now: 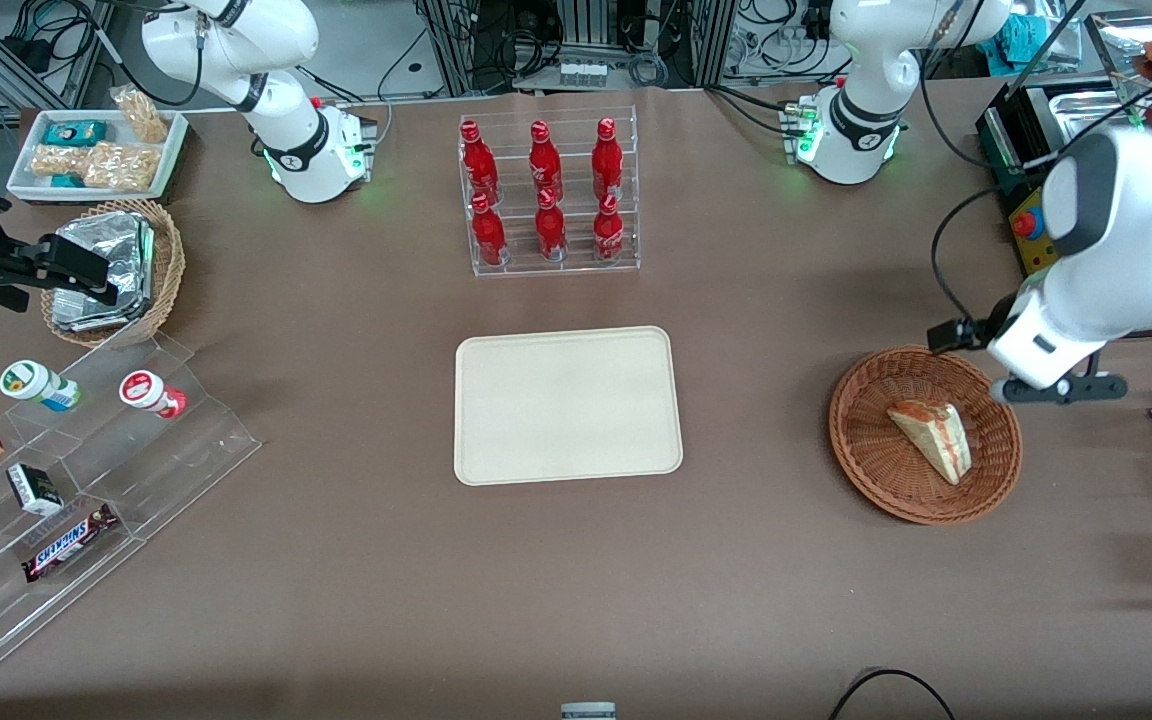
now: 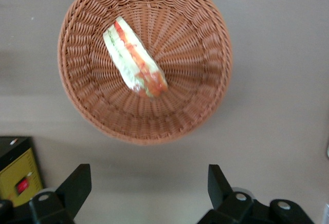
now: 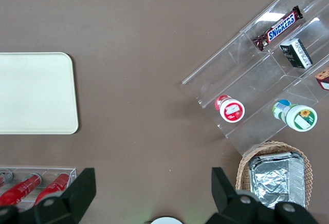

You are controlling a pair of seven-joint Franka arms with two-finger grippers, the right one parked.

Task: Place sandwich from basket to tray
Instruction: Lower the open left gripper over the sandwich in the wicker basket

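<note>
While the small triangular wedge sandwich lies in the reddish-brown round wicker basket, the left gripper hovers above the rim — fingers spread, empty; cream-beige rectangular tray bare.

A brown table carries a cream tray at its middle. The clear rack of red bottles stands farther from the front camera. The reddish wicker basket lies toward the working arm's end, the gripper hanging open above its rim; a stepped acrylic stand, a tan basket and a white snack tray lie toward the parked arm's end.
</note>
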